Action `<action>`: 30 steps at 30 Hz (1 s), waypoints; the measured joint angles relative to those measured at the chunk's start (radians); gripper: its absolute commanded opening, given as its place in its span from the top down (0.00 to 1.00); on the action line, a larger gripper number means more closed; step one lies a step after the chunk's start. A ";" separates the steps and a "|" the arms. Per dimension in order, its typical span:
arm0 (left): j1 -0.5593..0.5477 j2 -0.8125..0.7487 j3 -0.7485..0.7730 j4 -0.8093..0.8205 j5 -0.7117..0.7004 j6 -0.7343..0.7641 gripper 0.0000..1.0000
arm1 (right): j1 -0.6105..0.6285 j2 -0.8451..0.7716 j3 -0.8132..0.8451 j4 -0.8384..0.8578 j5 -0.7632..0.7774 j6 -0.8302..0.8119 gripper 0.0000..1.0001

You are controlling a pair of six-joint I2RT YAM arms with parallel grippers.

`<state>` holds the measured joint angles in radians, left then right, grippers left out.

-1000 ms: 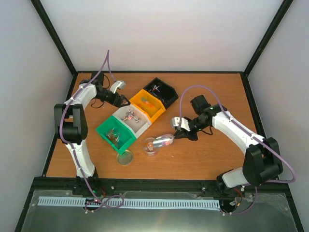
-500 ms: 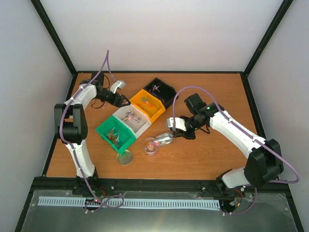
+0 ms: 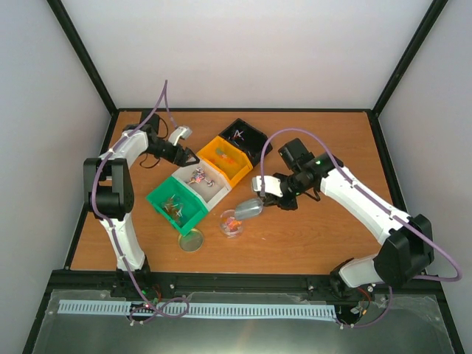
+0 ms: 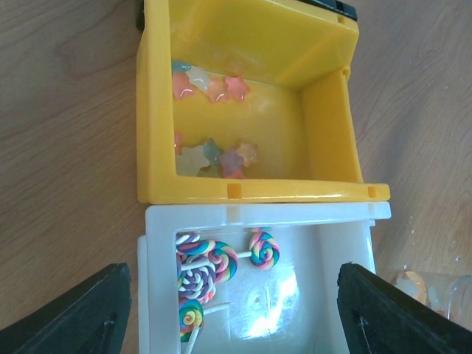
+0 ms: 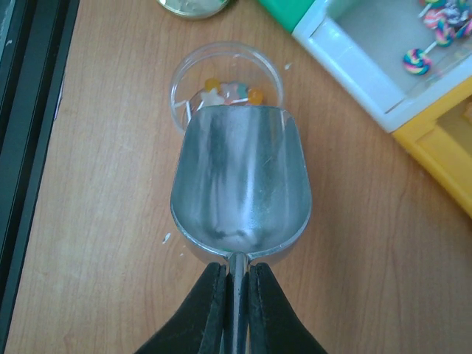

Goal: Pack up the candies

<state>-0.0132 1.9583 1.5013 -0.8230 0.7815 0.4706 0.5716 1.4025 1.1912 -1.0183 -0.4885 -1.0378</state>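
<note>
Right fingers clamped the shiny metal scoop, lip over the rim of the clear round jar, best centred while tipping; left fingers gaped empty.

White shells and black joint housings are seen on the left arm and the right arm. A purple cable is routed along each. Black, tapered fingers are fitted at the wrists.
</note>
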 measured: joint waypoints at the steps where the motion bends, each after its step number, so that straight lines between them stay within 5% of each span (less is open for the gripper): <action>1: 0.000 0.000 -0.003 0.000 -0.003 0.000 0.21 | 0.000 0.000 0.009 0.002 0.000 0.010 0.97; 11: 0.000 -0.031 -0.060 0.018 -0.048 0.002 0.21 | 0.003 0.043 0.058 0.159 0.005 0.289 0.97; 30: 0.000 -0.065 -0.156 0.069 -0.128 0.016 0.24 | 0.106 0.409 0.233 0.364 0.113 0.697 0.97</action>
<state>-0.0132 1.8931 1.3453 -0.7544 0.6533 0.4866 0.6777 1.8111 1.4242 -0.6548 -0.3759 -0.3412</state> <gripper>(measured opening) 0.780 0.057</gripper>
